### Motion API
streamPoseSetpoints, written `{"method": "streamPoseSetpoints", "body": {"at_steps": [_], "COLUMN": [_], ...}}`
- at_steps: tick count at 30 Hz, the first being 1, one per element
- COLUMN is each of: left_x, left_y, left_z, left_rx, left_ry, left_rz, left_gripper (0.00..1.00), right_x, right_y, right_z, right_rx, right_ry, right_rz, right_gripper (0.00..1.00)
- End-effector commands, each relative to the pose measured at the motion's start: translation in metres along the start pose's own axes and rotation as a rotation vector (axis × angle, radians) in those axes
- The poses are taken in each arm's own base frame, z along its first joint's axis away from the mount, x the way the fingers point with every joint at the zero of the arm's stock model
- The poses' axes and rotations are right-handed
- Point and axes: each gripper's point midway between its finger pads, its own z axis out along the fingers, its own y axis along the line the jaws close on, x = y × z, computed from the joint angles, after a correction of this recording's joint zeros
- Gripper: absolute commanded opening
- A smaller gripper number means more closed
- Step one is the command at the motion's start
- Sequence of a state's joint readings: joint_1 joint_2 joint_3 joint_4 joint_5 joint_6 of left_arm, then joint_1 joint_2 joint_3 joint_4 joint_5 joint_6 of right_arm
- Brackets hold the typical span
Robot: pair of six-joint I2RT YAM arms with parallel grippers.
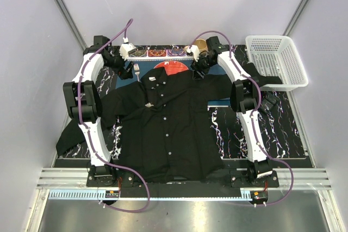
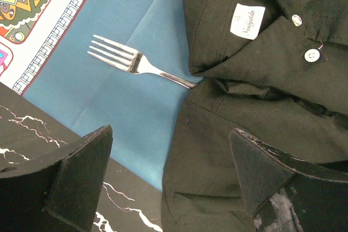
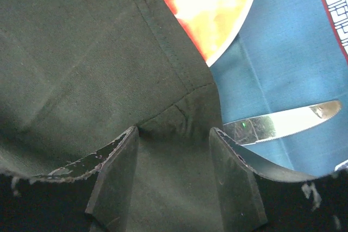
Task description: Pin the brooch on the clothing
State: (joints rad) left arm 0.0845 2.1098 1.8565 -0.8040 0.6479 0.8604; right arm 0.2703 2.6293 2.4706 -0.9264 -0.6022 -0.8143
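The left fingers (image 2: 81, 172) stand wide apart and hold nothing. They hover over the shoulder edge of the clothing (image 2: 261, 107), where the black cloth meets the blue mat (image 2: 136, 25). One finger is above the mat's corner and the dark marbled bench (image 2: 32, 129), the other above the shirt. A fork (image 2: 125, 61) lies on the mat just ahead of them, with its handle running under the shirt's edge. The collar's white label (image 2: 247, 20) and a few small white buttons (image 2: 311, 55) show farther on.

The right fingers (image 3: 117, 172) are set at a middling gap, narrower than the left pair. They are down at the shirt's other shoulder, with black cloth lying between them and a small ruck at one tip. The tips look to be touching the fabric, but nothing is clamped between them. A knife (image 3: 283, 123) rests on the mat just beside them, and the rim of an orange-red plate (image 3: 217, 4) peeks out from under the shirt.

From above, the shirt lies spread front-up across the bench. The brooch (image 1: 148, 104) sits on its chest, left of the button row in this view, below the collar and well apart from both pairs of fingers. A white basket (image 1: 274, 61) stands at the far right.
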Motion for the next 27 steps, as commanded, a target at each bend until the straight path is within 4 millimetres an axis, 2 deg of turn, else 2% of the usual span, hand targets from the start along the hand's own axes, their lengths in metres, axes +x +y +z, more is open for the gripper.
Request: {"method": "streamPoseSetpoints", "body": {"at_steps": [1,3,6,10,11,17,23,26,27], "left_x": [-0.01,-0.01,-0.008,-0.008,-0.007,-0.006,-0.005,0.001,0.005], "left_y": [0.007,0.007,0.008,0.008,0.009,0.009,0.011,0.011,0.012], "left_z": [-0.01,-0.01,-0.009,-0.008,-0.008,-0.005,-0.003,0.002,0.004], "left_rx": [-0.041,-0.043,-0.042,-0.042,-0.042,-0.039,-0.036,-0.029,-0.037], "left_ry": [-0.003,-0.003,0.001,0.003,0.003,0.005,0.006,0.036,0.06], "left_rz": [0.031,0.03,0.025,0.024,0.027,0.021,0.01,0.016,0.021], "left_gripper": [0.92,0.92,0.92,0.92,0.92,0.91,0.91,0.89,0.88], "right_x": [-0.021,-0.02,-0.018,-0.019,-0.021,-0.03,-0.051,-0.055,-0.05], "right_y": [0.005,0.005,0.007,0.008,0.008,0.001,-0.024,-0.03,-0.032], "right_z": [-0.005,-0.004,-0.002,-0.005,-0.007,-0.021,-0.043,-0.049,-0.049], "right_rx": [-0.032,-0.035,-0.046,-0.047,-0.043,-0.014,0.113,0.155,0.16], "right_ry": [-0.069,-0.07,-0.07,-0.07,-0.07,-0.095,-0.142,-0.152,-0.144], "right_rz": [-0.021,-0.02,-0.015,-0.014,-0.018,0.0,0.026,0.033,0.04], "right_gripper": [0.6,0.57,0.44,0.12,0.0,0.0,0.0,0.0,0.0]}}
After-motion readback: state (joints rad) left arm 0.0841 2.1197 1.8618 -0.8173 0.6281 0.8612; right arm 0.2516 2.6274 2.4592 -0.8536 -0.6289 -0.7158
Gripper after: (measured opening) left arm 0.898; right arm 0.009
